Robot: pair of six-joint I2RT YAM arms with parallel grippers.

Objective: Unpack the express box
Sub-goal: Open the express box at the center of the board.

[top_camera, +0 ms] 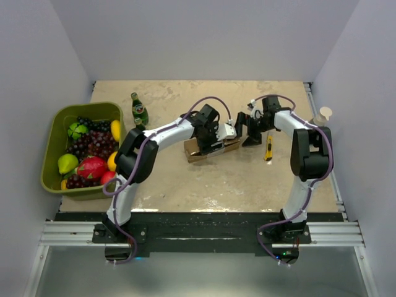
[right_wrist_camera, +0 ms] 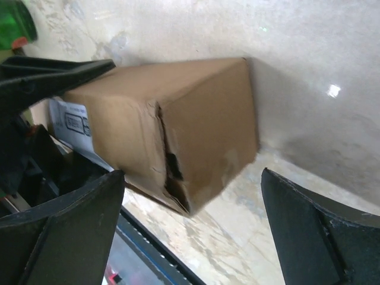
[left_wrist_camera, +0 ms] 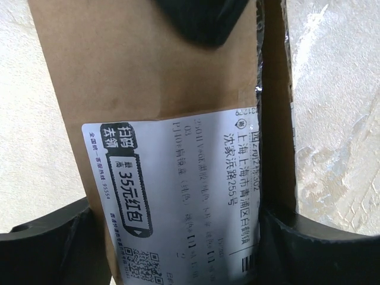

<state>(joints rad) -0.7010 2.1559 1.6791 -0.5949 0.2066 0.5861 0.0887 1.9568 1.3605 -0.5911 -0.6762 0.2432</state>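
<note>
The express box [top_camera: 210, 149], a brown carton with a white printed label, lies mid-table. My left gripper [top_camera: 216, 137] straddles it from above. In the left wrist view the label [left_wrist_camera: 178, 178] fills the gap of the left gripper [left_wrist_camera: 178, 252], and both fingers [left_wrist_camera: 47, 243] press the box's sides. My right gripper [top_camera: 246, 132] is open just off the box's right end. In the right wrist view the box's end face [right_wrist_camera: 208, 124] shows a split seam, and the right gripper [right_wrist_camera: 190, 228] hangs wide open and empty in front of it.
A slim yellow utility knife [top_camera: 268, 147] lies right of the right gripper. A green bottle [top_camera: 139, 111] stands behind the left arm. A green bin [top_camera: 59, 117] of fruit sits at the far left. The table's front edge [right_wrist_camera: 154, 255] runs well clear of the box.
</note>
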